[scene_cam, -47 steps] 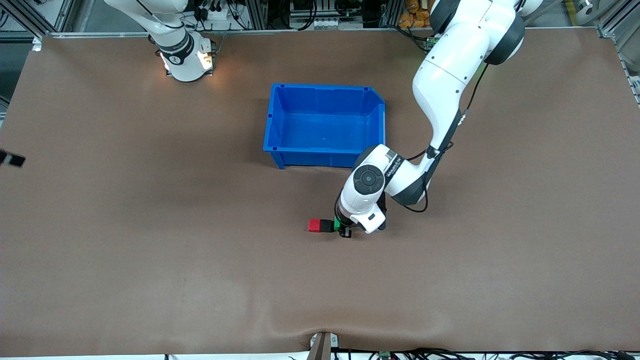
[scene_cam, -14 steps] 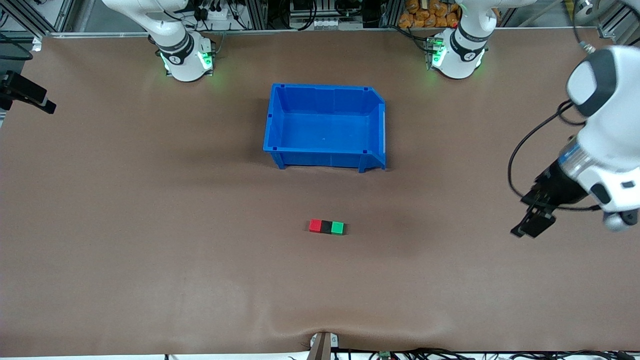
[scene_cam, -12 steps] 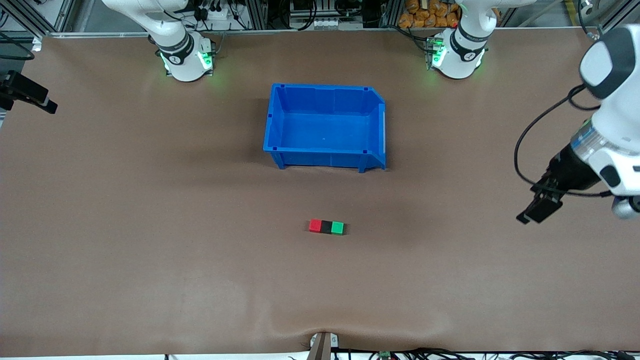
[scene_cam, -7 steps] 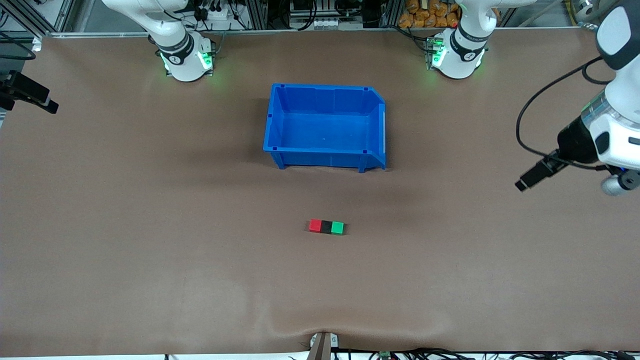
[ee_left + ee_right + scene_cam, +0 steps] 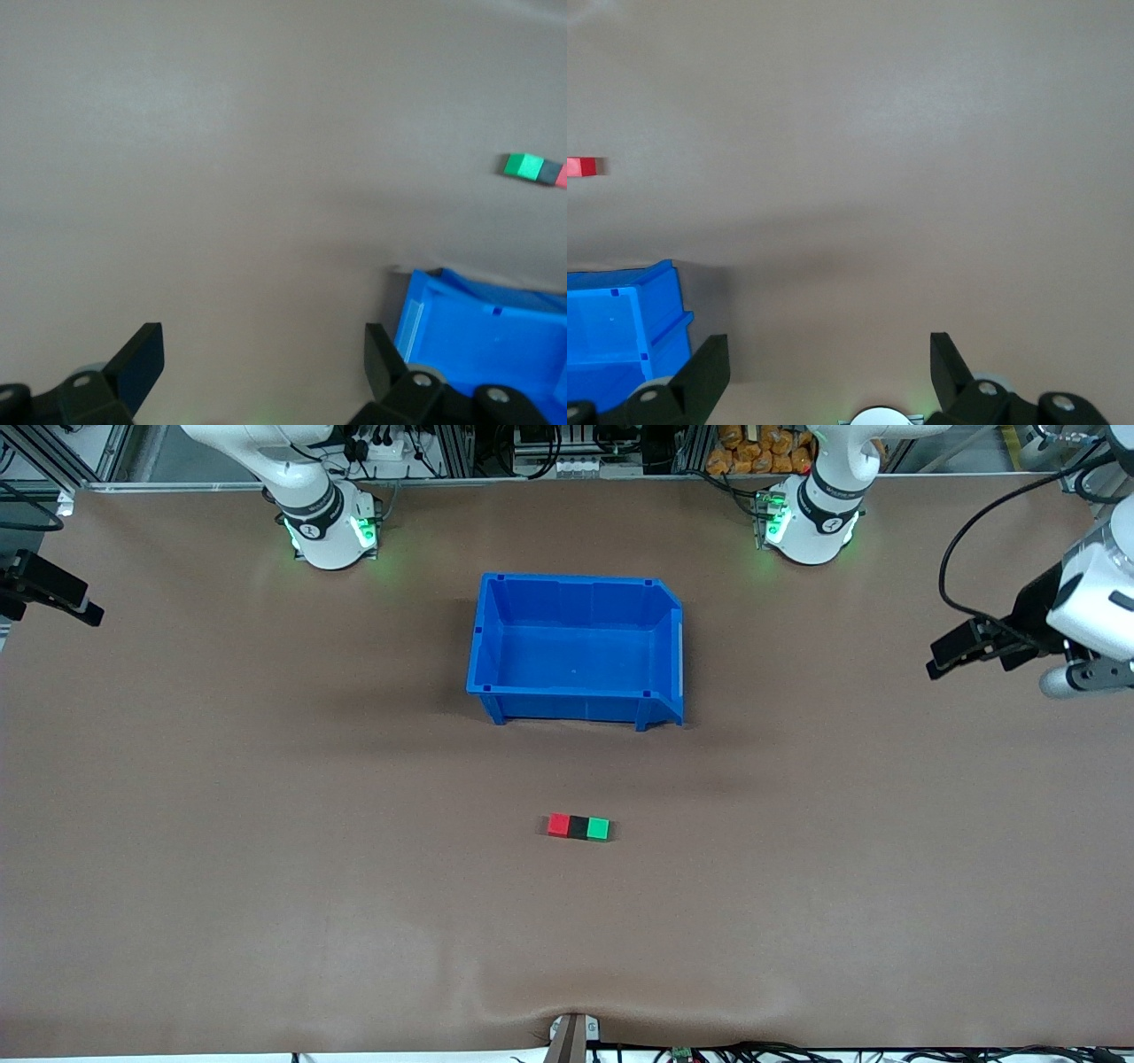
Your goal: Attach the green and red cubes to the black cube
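Front view: red cube (image 5: 558, 825), black cube (image 5: 578, 827), green cube (image 5: 598, 829) joined; left gripper (image 5: 961, 652), right gripper (image 5: 49, 593) spread, empty.

White arm shells (image 5: 1094, 589), black gripper fingers (image 5: 142, 359), black cable loop (image 5: 961, 540), green-lit base rings (image 5: 354, 530).

Brown table mat (image 5: 266, 824) fronts an aluminium frame (image 5: 80, 452) with cables.

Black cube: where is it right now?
On the table, the black cube sits between the red cube and green cube, nearer the front camera than the blue bin.
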`<state>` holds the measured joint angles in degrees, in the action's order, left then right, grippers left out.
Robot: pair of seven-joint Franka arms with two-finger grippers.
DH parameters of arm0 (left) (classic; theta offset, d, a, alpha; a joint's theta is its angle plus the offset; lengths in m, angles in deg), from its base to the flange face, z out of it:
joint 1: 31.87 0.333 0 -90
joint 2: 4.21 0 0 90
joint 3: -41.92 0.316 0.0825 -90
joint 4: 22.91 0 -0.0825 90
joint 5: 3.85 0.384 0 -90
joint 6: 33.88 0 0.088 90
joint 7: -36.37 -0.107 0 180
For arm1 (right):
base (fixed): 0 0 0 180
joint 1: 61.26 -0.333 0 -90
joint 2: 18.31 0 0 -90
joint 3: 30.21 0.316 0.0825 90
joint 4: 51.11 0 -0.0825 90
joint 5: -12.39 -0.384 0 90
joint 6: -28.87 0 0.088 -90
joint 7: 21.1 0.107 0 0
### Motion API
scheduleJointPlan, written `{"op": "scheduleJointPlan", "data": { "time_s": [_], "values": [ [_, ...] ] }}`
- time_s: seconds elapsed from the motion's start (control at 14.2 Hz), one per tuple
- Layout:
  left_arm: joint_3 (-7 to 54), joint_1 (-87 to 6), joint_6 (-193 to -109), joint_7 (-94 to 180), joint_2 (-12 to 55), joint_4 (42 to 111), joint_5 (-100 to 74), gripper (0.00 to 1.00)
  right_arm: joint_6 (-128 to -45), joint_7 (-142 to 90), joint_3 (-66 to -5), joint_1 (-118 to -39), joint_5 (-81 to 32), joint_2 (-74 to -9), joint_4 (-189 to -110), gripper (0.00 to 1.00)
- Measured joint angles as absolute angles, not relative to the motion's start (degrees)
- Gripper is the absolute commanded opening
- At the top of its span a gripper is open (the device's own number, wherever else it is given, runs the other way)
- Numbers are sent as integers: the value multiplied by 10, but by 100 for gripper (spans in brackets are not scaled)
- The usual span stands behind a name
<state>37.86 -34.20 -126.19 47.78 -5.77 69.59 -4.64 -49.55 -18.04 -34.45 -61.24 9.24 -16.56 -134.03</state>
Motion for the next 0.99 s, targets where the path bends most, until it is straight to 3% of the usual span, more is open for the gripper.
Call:
{"op": "scheduleJointPlan", "data": {
  "time_s": [0.99],
  "values": [
    [381, -351, -1234, 398, -69, 687, -34, 100, -493, -180, -344, -613, 92, -166, -1340, 100]
  ]
}}
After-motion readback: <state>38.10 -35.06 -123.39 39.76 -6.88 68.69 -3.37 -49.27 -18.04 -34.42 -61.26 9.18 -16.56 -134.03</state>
